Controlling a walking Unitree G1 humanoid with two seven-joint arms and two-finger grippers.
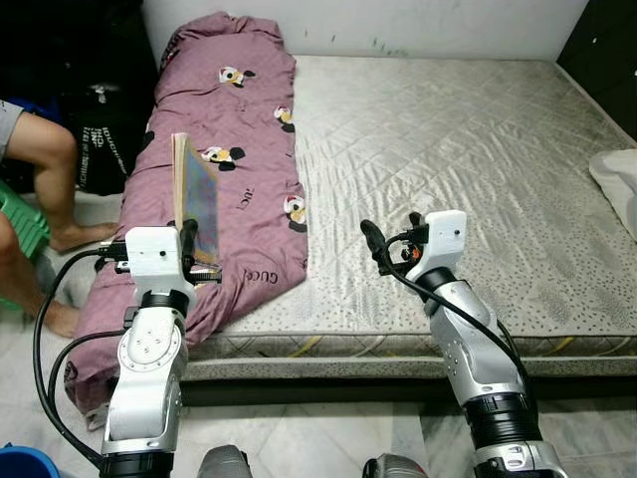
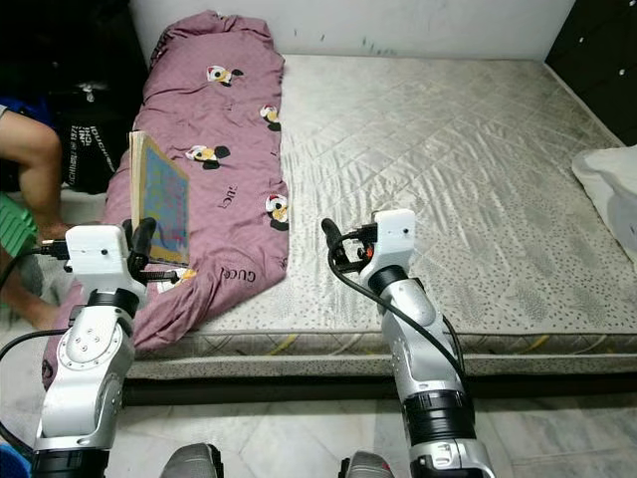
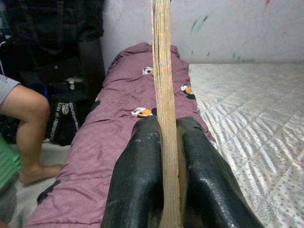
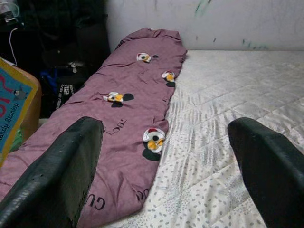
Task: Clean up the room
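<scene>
- A bare grey quilted mattress fills the room's middle, set against a white wall marked with small green streaks.
- A long mauve quilt printed with cartoon ducks lies bunched along the mattress's left edge, spilling toward the pale marble floor.
- A person's bare legs rest at the far left, beside a black bag; a white cloth sits at the mattress's right edge.
- The left gripper hovers above the near end of the quilt, its jaws pinching a thin, colourful-covered book held upright on edge, pages rising between the black fingers.
- The right gripper hangs over the mattress near its front edge, jaws spread wide, well apart from the book.
</scene>
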